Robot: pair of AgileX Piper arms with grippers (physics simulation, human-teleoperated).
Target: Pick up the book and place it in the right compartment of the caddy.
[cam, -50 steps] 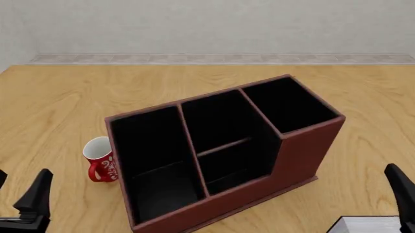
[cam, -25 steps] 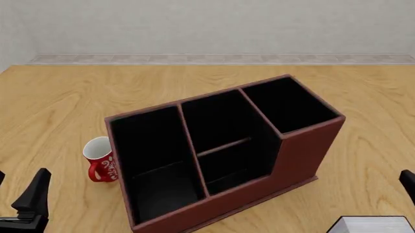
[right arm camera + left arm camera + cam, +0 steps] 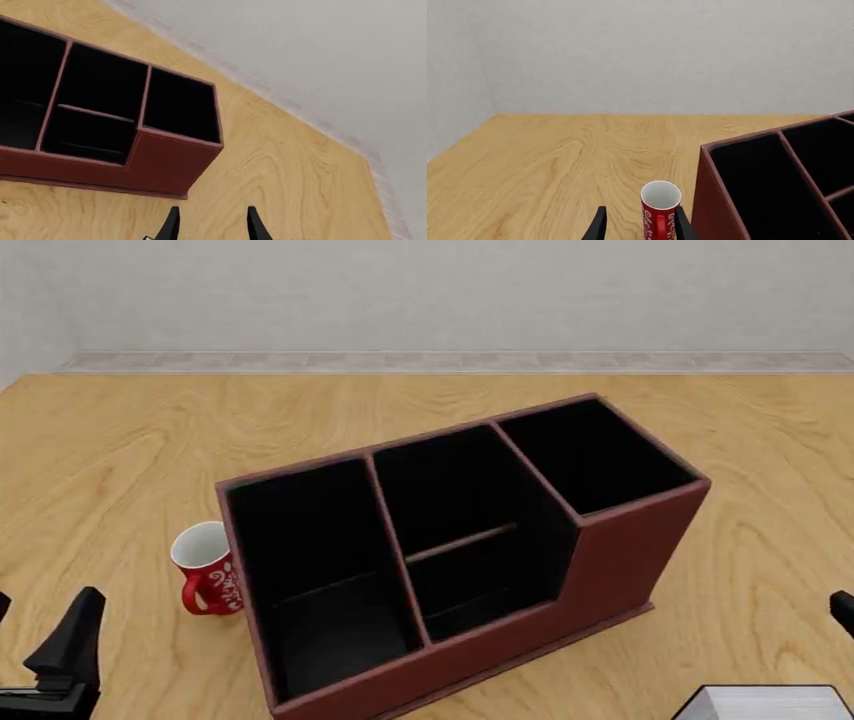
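The caddy (image 3: 461,555) stands at the middle of the table (image 3: 120,450), turned at an angle so that its stepped front wall faces the arms. Its right compartment (image 3: 594,455), the tall-walled end section, lies toward the right arm's side and appears empty. The book (image 3: 767,703) lies flat on the table at the near right edge of the front view, only partly in frame, near the caddy's right end but apart from it; this placement suggests a pick by the right arm. The right gripper (image 3: 210,225) has its jaws apart and holds nothing; only a dark tip of it shows in the front view. The left gripper (image 3: 639,227) rests at the near left, jaws apart, looking toward a red-and-white mug (image 3: 207,568) just beside the caddy's wide end. The table is light, grained wood. A pale wall (image 3: 427,290) with a tiled skirting strip closes the room.
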